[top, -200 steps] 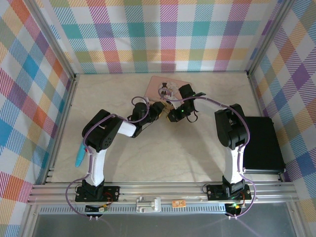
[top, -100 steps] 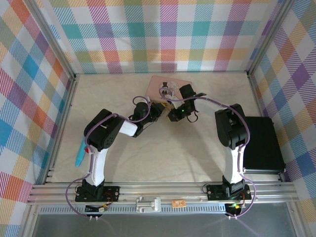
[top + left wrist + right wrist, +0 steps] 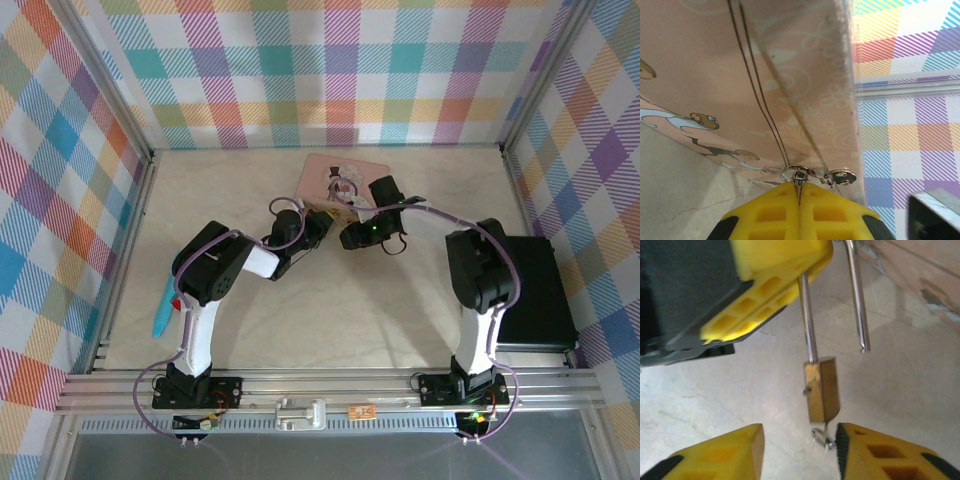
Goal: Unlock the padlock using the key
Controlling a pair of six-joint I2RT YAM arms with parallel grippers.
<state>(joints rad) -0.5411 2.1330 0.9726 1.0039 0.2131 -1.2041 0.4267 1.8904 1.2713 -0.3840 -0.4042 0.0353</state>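
- Pale, stone-look tabletop with hairline cracks lies below bright plaid walls.
- We see the padlock, a small boxy brass block, hanging over the table near the glossy pink tin.
- Its thin steel shackle stands open: one leg sits in the body and the notched leg hangs free.
- The left gripper, its ribbed yellow pads pressed together, pinches the shackle's top.
- The right gripper is spread on either side of the body's base.
- A tiny silver key pokes from the underside.

place: lab robot cell | why: plaid walls box my tabletop; I'm bolted to an aluminium rail
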